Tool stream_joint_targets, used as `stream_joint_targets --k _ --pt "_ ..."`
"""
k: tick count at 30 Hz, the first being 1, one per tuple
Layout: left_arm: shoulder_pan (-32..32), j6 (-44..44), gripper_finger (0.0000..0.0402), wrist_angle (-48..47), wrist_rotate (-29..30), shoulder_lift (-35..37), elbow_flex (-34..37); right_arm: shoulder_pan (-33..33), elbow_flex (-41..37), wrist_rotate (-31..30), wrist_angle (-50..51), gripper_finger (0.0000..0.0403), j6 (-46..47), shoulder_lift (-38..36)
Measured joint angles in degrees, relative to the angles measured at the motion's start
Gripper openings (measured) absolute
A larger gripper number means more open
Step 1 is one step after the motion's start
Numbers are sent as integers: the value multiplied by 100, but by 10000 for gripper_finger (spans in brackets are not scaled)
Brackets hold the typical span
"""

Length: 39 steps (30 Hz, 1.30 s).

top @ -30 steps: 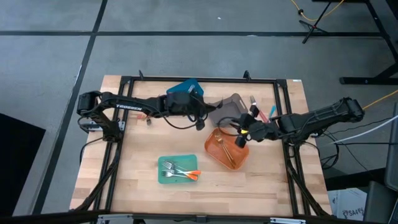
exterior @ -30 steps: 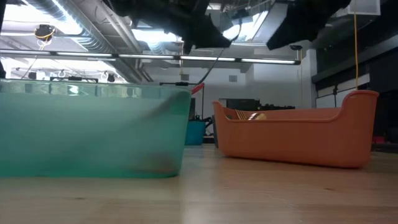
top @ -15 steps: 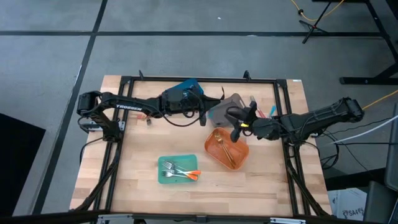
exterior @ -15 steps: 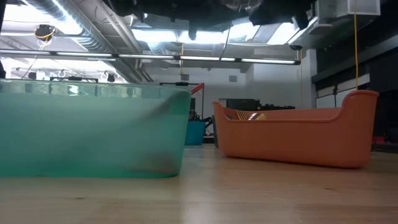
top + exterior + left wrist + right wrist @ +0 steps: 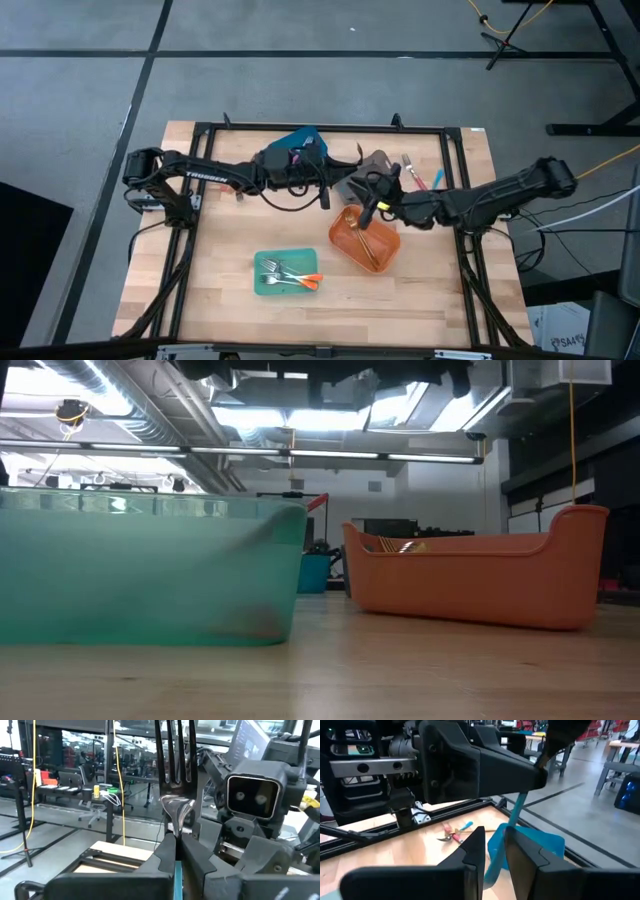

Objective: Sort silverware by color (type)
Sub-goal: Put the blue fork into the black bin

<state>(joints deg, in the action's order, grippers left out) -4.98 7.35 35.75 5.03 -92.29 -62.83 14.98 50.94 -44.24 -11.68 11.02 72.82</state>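
Left gripper (image 5: 175,837) clamped on blue-handled fork (image 5: 176,775) beside grey bin (image 5: 362,172); right gripper (image 5: 492,842) slightly parted, empty.

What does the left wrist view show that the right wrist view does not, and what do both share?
Left wrist only: the fork's silver tines, upright, its neck clamped in the left hand. Right wrist only: the blue bin, loose utensils on the table, and the right hand at the fork's handle. Both: that fork's blue handle.
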Motion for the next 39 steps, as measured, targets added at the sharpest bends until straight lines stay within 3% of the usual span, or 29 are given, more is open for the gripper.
stream_joint_targets --k 20,34,39 --pt "27 -4 8 -2 31 -2 -2 -1 -2 -746 -229 69 -128 133" --pt "18 -13 8 -31 79 -2 -2 -648 0 287 -547 69 -32 133" --pt "23 -44 8 -28 79 -2 -2 -646 0 333 -545 68 -97 133"
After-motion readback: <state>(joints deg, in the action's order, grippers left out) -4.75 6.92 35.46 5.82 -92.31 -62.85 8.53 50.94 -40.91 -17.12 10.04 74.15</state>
